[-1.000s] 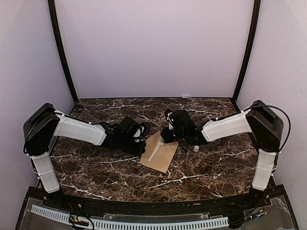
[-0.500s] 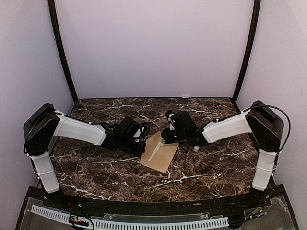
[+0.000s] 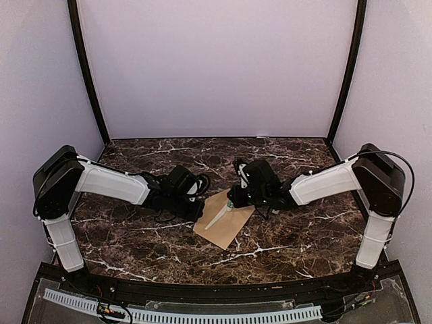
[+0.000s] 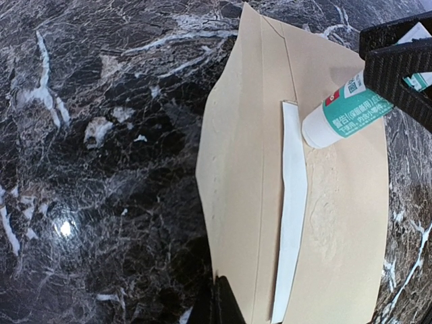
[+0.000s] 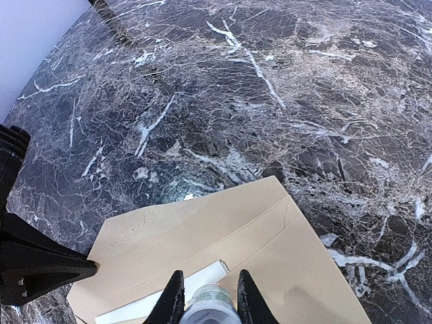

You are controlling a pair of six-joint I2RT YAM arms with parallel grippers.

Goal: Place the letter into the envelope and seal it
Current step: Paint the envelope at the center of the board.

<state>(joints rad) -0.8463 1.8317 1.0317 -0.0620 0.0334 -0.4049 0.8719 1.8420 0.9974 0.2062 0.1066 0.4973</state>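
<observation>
The tan envelope (image 3: 226, 223) lies flat mid-table with its pointed flap open toward the left arm. It also shows in the left wrist view (image 4: 344, 223) and the right wrist view (image 5: 202, 229). A white strip of the letter (image 4: 291, 216) sticks out of its mouth, also seen from above (image 3: 217, 217). My left gripper (image 4: 221, 287) is shut on the flap's point and appears in the top view (image 3: 201, 210). My right gripper (image 5: 208, 287) is shut on a white-and-teal glue stick (image 4: 344, 111). It holds the tip down by the letter's end, on or just above the envelope (image 3: 231, 202).
The dark marble table (image 3: 135, 236) is walled by pale panels at the back and sides. The two arms reach in from either side and nearly meet over the envelope. The left gripper's black fingers (image 5: 40, 263) show at the left edge of the right wrist view.
My right gripper with the glue stick has moved nearer over the envelope. The envelope has shifted a little. A small white cap beside the right arm now barely shows.
</observation>
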